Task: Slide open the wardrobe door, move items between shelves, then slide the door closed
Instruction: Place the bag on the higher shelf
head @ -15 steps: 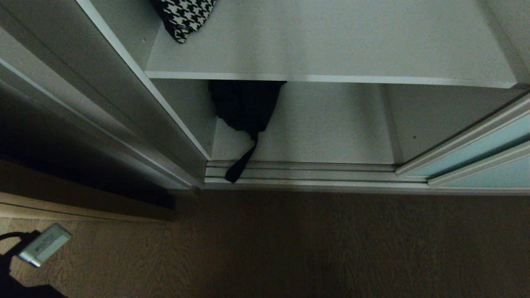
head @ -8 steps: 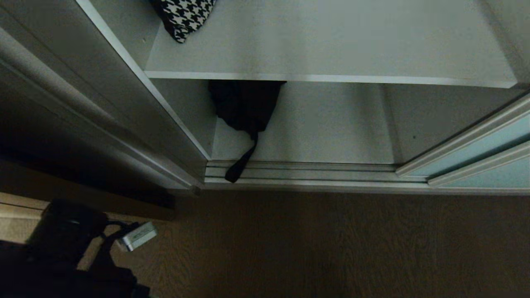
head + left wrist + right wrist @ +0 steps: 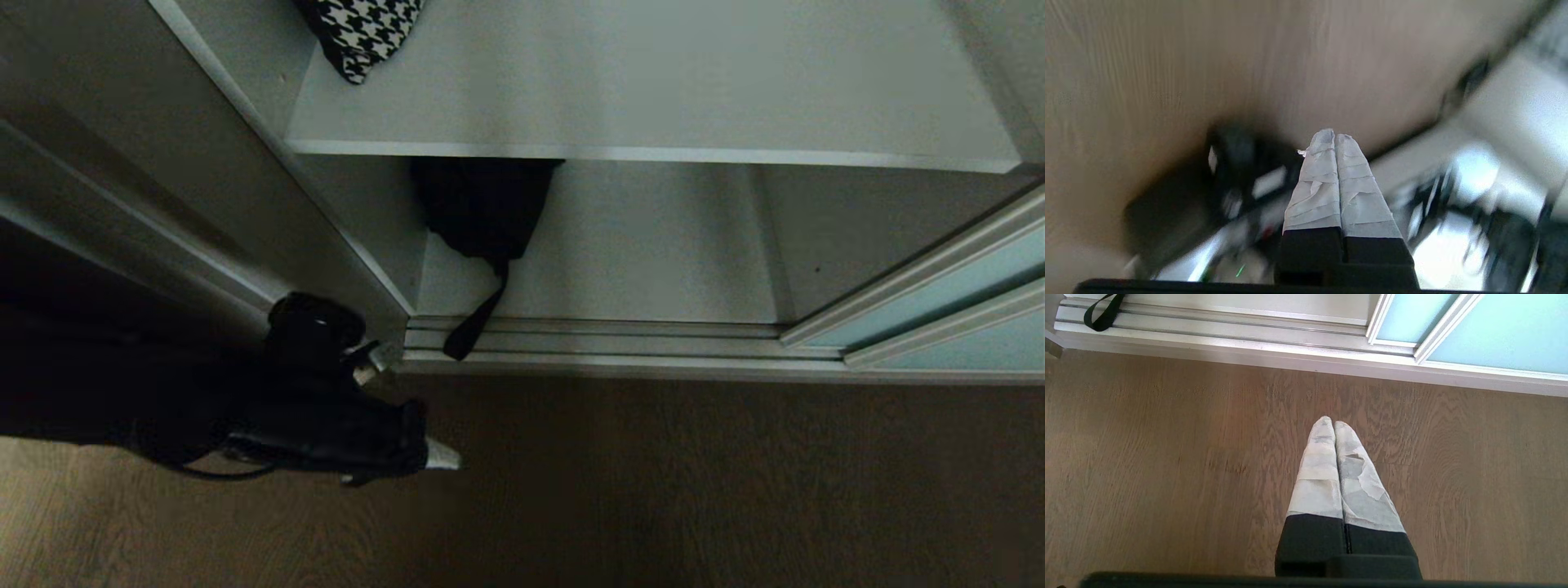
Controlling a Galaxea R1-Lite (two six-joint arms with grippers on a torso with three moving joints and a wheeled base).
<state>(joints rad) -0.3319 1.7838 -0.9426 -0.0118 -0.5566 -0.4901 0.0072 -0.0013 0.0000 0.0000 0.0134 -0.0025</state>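
With the sliding wardrobe door open, the left hand, fingers pressed together and empty, must spread and reach the black garment on the lower shelf.

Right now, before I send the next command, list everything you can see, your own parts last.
sliding wardrobe doors: two, pale blue-green glass, slid to the right, wardrobe open.
shelves: two, grey-white, upper and bottom.
black garment: one, bottom shelf, left; strap dangling across the track.
houndstooth cloth: one, black-white, upper shelf, far left.
door track: one, silver, at the threshold.
floor: brown wood-grain.
left gripper: fingers shut, empty, above the floor left of the opening.
right gripper: fingers shut, empty, over the floor.
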